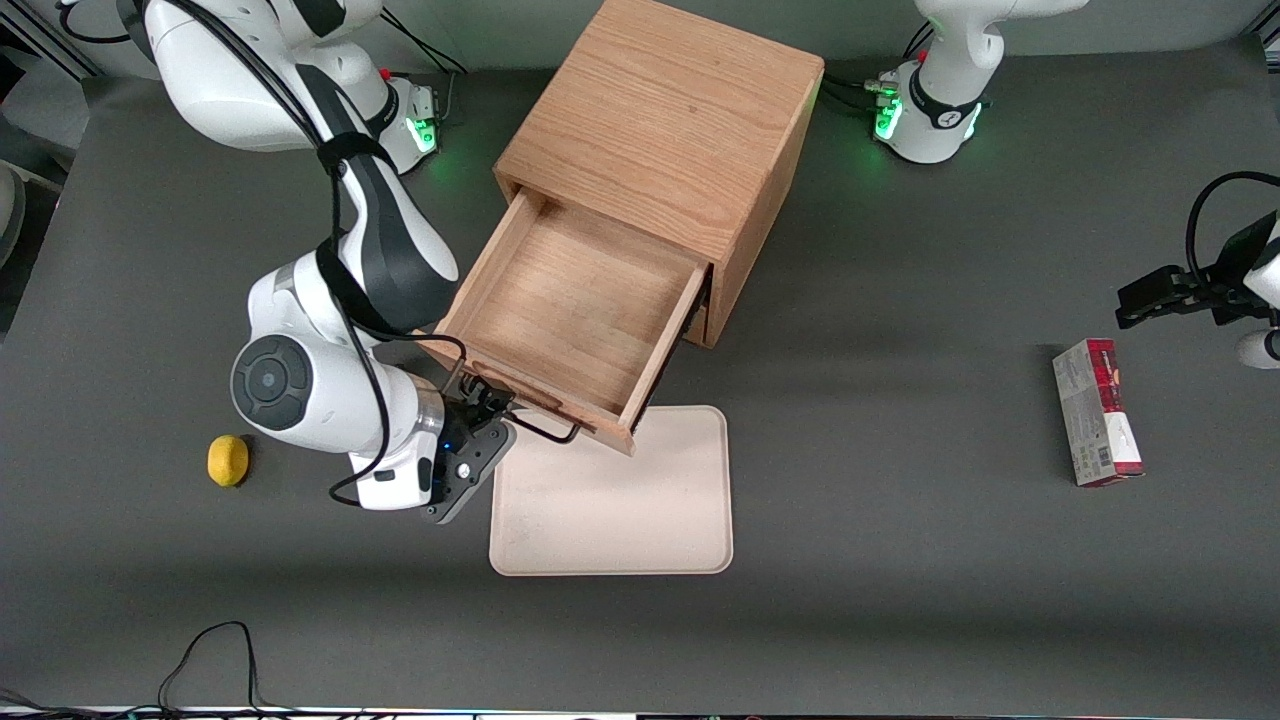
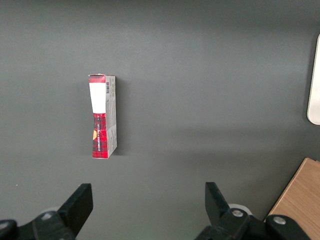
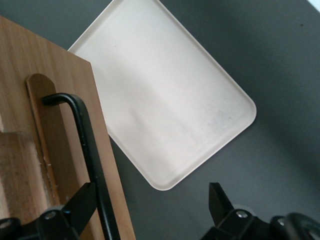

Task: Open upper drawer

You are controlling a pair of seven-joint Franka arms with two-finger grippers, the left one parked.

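The upper drawer is seen pulled far out of the oak cabinet, which stands on the dark grey table. The drawer is drawn out toward the front camera and slantwise toward the working arm's end of the table, so its long axis runs along that same slanted line out of the cabinet. Its inside is shown as a bare wooden floor between low side walls. Its wide front panel is the part nearest to the front camera, and this panel reaches over the rim of a beige tray that lies flat on the table. The thin black wire handle is fixed on the front panel and runs along the panel's length. The gripper is placed at the end of the handle that is closer to the working arm. In the right wrist view the two fingers are seen spread apart, one finger touching or just beside the handle bar and the other over the table, so nothing is clamped. A yellow lemon is seen near the working arm, and a red and white box lies well apart, toward the parked arm's end.
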